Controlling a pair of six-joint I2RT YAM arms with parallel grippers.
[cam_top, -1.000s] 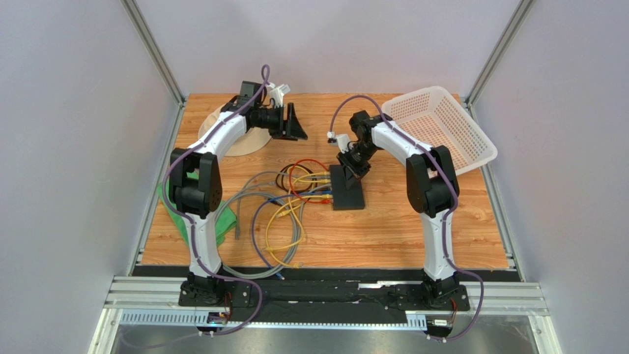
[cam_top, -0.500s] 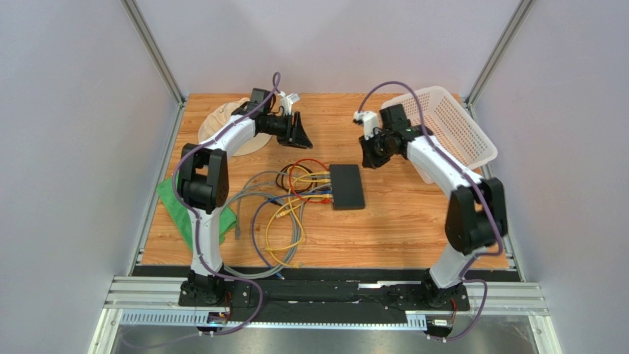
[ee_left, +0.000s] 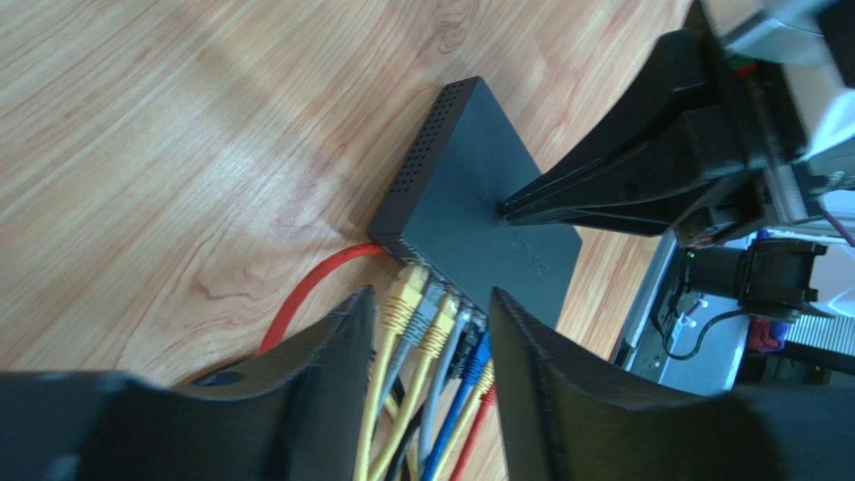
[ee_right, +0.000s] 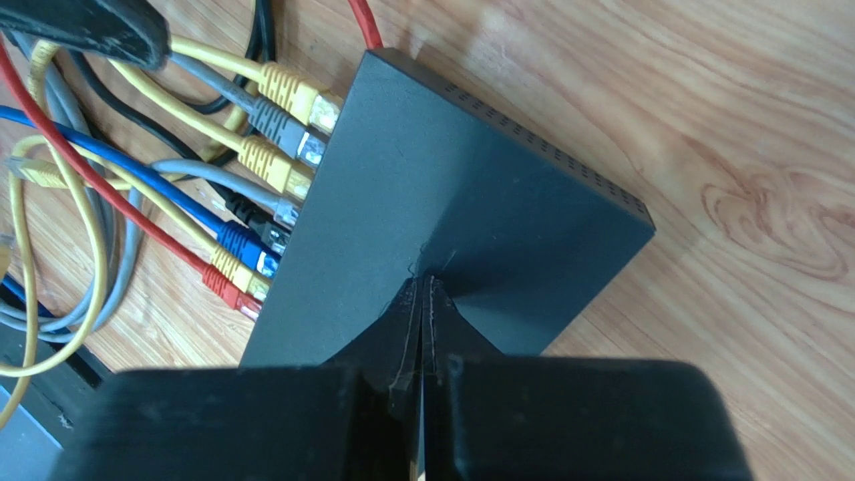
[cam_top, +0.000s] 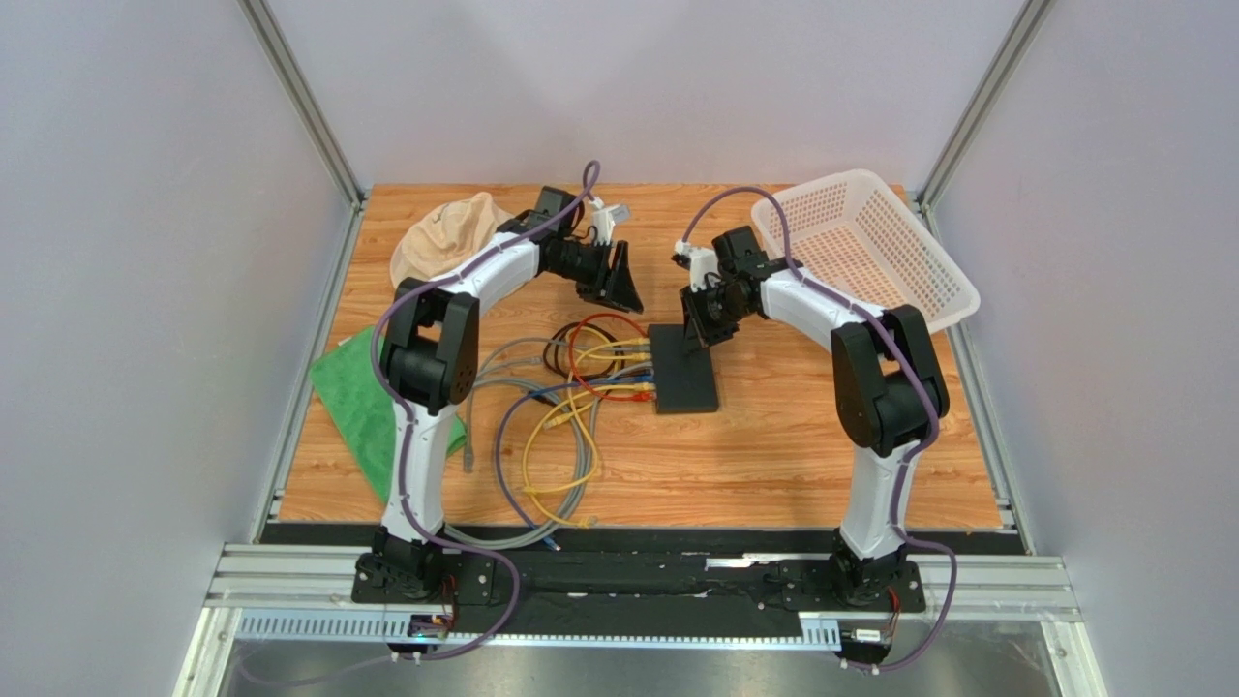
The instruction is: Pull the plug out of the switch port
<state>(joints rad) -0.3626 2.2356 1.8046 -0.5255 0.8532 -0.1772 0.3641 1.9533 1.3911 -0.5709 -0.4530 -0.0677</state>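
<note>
Green cloth (cam_top: 357, 400): flat, at the middle left of the top view.
Left pincer (ee_left: 430, 301): part way open, nothing held, near the plugs.
Plugs (ee_right: 276, 160): yellow, grey, blue and red, in a row in the left side of the switch.
Switch (cam_top: 684, 371): flat on the wood table (cam_top: 786, 436), middle of the frame.
Right pincer (ee_right: 423, 286): shut tight, nothing held, tips touching the top of the switch.
White basket (cam_top: 873, 247): upper right corner.

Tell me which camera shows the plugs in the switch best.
The right wrist view. There the plugs line one edge of the switch, each connector distinct and unobstructed. The left wrist view shows them too, but squeezed between the fingers of the left gripper and partly hidden. The top view shows them only as tiny coloured specks.
</note>
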